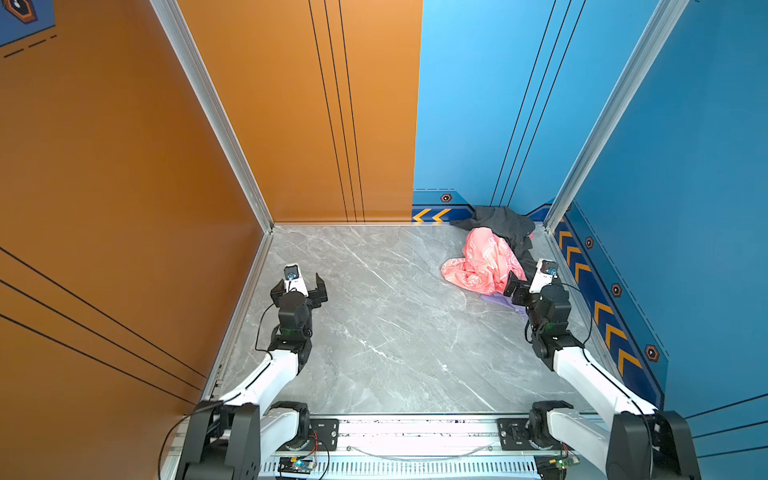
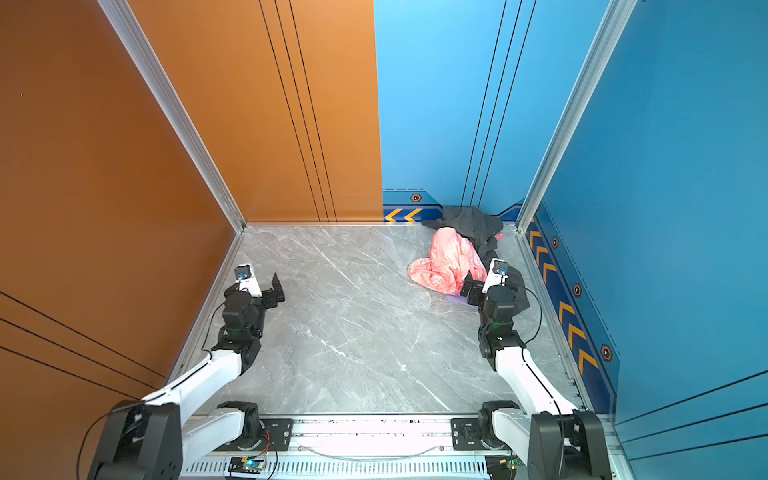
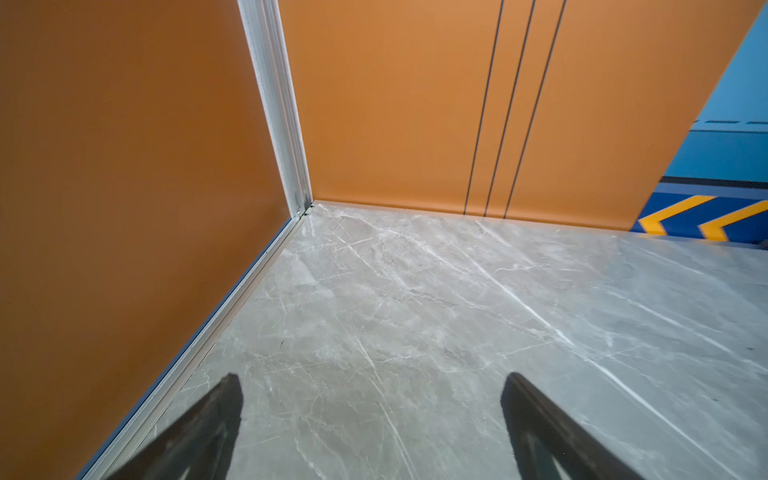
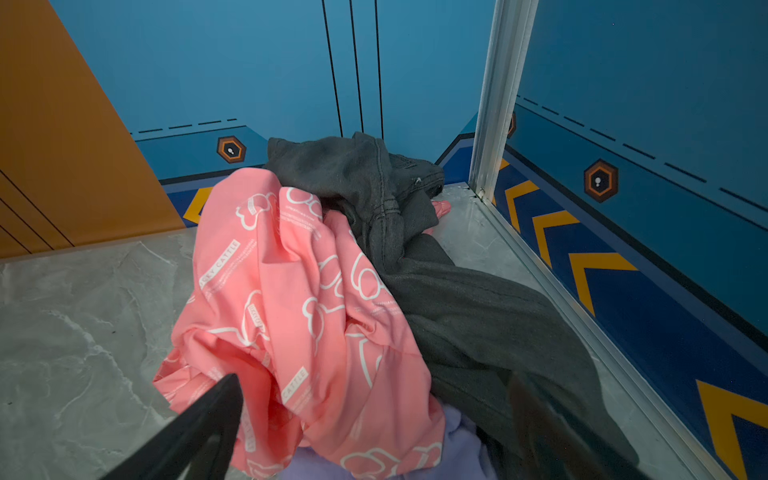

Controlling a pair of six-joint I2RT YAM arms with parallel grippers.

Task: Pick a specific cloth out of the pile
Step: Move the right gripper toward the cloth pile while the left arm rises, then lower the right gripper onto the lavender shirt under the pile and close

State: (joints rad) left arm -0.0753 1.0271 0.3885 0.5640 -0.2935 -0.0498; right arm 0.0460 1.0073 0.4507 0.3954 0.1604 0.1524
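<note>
The pile (image 1: 494, 253) lies in the far right corner of the grey marble table (image 1: 374, 332). A coral-pink cloth (image 4: 299, 299) with white pattern lies on top, and a dark grey cloth (image 4: 457, 299) drapes behind and beside it. Of the lavender-purple cloth (image 4: 457, 449) only a small edge shows under the pink one, also in both top views (image 1: 496, 300) (image 2: 457, 299). My right gripper (image 4: 374, 380) is open at the near side of the pile, its fingers astride the pink and grey cloth, holding nothing. My left gripper (image 3: 372, 377) is open over bare marble at the left (image 1: 301, 276).
An orange wall (image 1: 124, 187) bounds the left side and half the back, and blue walls (image 1: 685, 187) bound the rest. Aluminium posts (image 1: 552, 220) stand in the corners. The pile touches the back wall and lies close to the right wall's base rail (image 4: 582, 316).
</note>
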